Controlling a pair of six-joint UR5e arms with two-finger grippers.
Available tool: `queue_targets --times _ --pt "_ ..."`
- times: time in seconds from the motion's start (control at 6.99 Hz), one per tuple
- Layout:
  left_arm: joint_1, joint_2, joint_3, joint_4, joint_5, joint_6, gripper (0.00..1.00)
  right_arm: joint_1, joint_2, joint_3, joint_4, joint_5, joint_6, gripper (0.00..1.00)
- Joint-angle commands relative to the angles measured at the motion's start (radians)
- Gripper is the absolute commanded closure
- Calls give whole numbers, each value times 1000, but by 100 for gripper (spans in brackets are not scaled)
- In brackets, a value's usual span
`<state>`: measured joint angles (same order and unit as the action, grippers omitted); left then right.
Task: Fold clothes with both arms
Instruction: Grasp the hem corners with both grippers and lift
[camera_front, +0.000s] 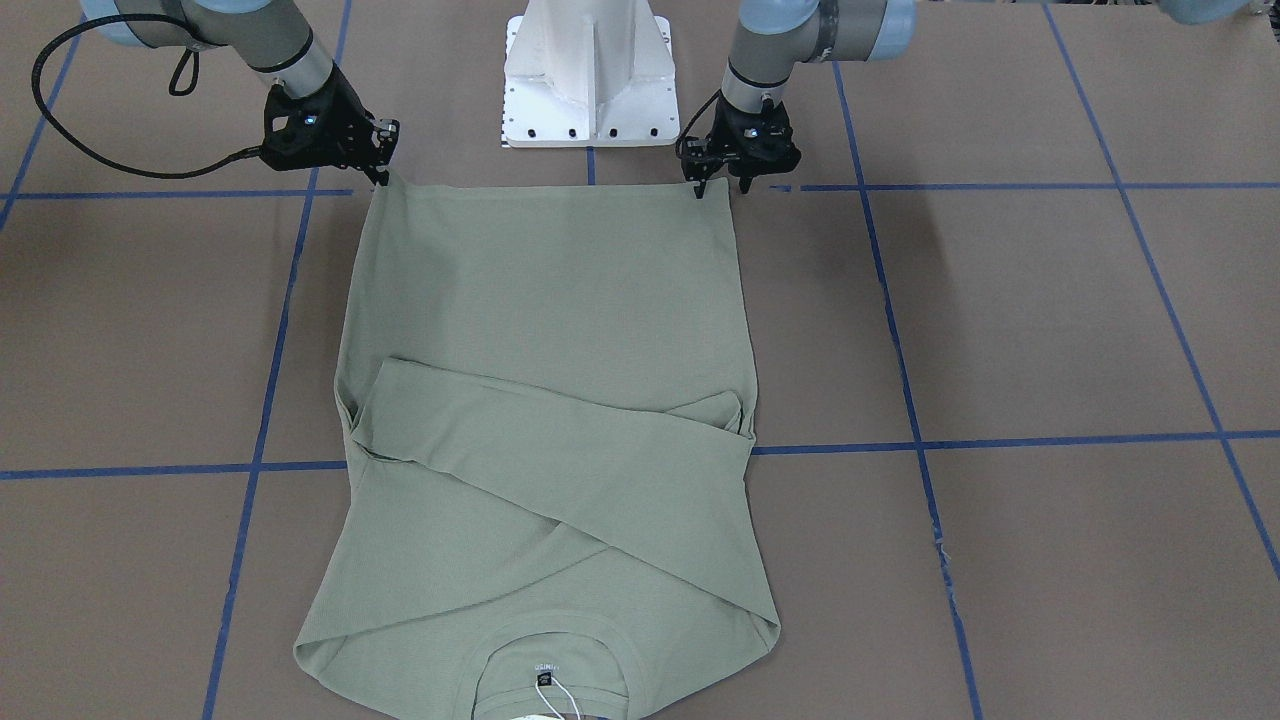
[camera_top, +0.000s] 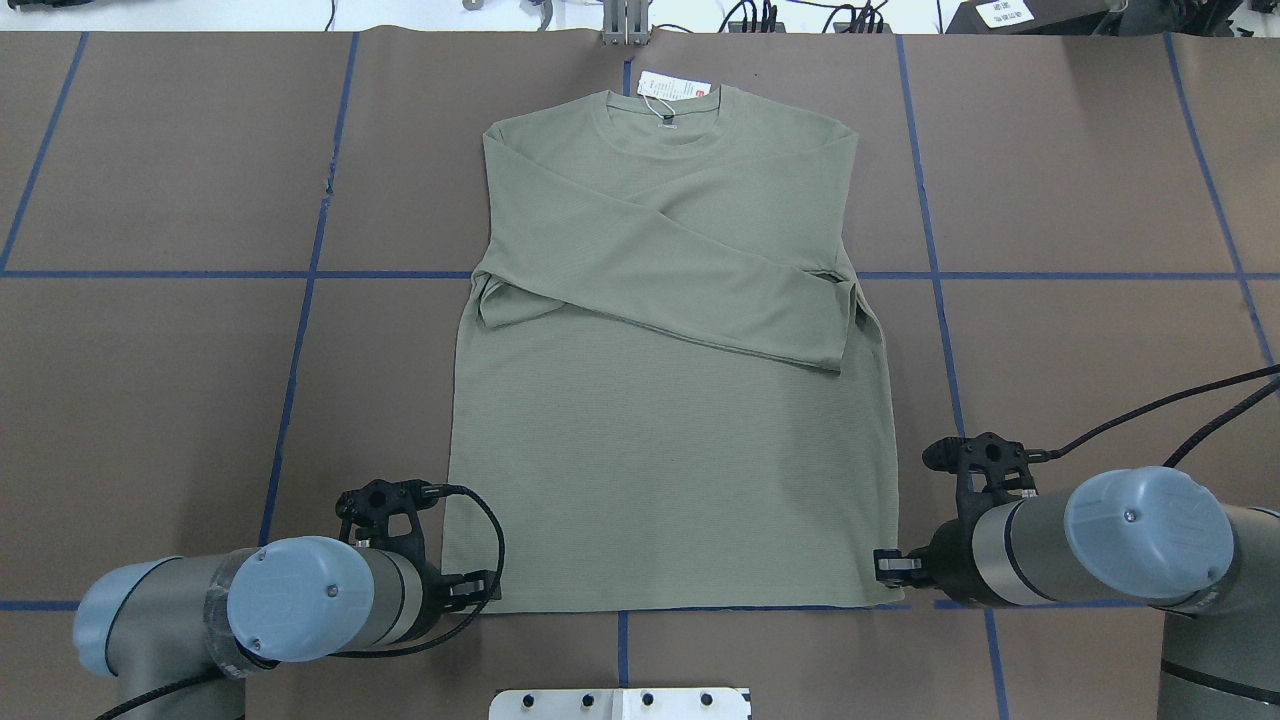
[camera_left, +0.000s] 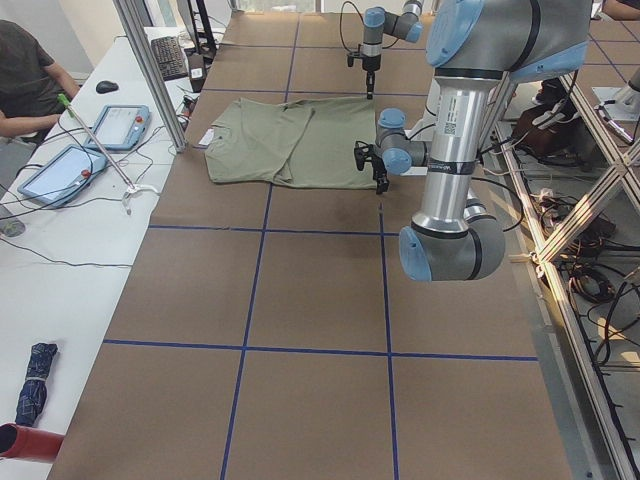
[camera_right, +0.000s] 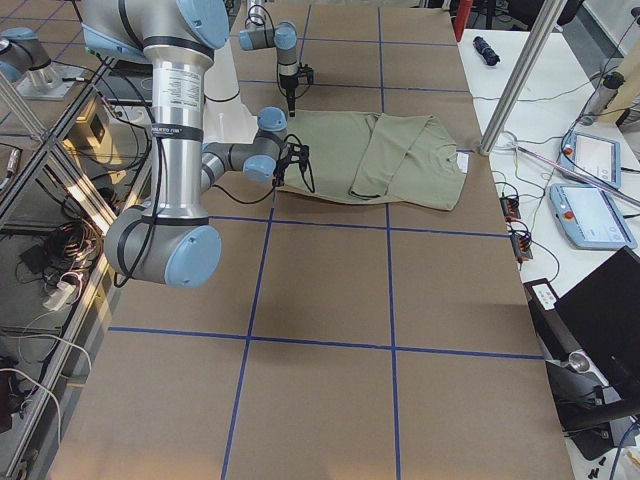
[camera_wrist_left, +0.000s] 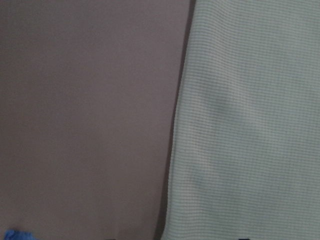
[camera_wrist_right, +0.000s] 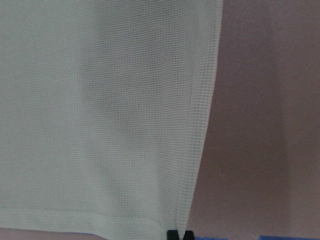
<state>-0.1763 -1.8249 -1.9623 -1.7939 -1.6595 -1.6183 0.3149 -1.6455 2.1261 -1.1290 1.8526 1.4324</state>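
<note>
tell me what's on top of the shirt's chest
Both long sleeves lie folded and crossed over the chest of the shirt. The fabric beneath them, with any print there, is covered and cannot be seen.

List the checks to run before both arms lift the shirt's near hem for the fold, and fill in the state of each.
1. The shirt lies flat with a straight hem: ok.
2. The sleeves are folded across the chest, inside the outline: ok.
3. The right gripper is at its hem corner, fingertips pinched together on the edge: ok.
4. The left gripper is shut on its corner: not ok; its fingers look apart, astride the corner.
5. The tag is tucked in: not ok; it lies outside the shirt's top edge.
</note>
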Motion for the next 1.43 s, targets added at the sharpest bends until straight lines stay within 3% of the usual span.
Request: queue_targets --times 0.0,0.43,0.72,1.0,1.29 --pt "-8 -1 -9 4 -2 1 98 15 -4 0 0 17 -1 100" --pt "-11 -7 -62 54 -9 1 100 26 -4 5 0 19 -1 100" --pt "-12 15 -198 163 -12 9 100 29 -39 76 0 23 0 100" --pt "1 15 -352 319 -12 6 100 30 -59 138 0 147 0 100" --pt "93 13 -506 494 -31 -58 100 48 -92 228 3 360 -3 100"
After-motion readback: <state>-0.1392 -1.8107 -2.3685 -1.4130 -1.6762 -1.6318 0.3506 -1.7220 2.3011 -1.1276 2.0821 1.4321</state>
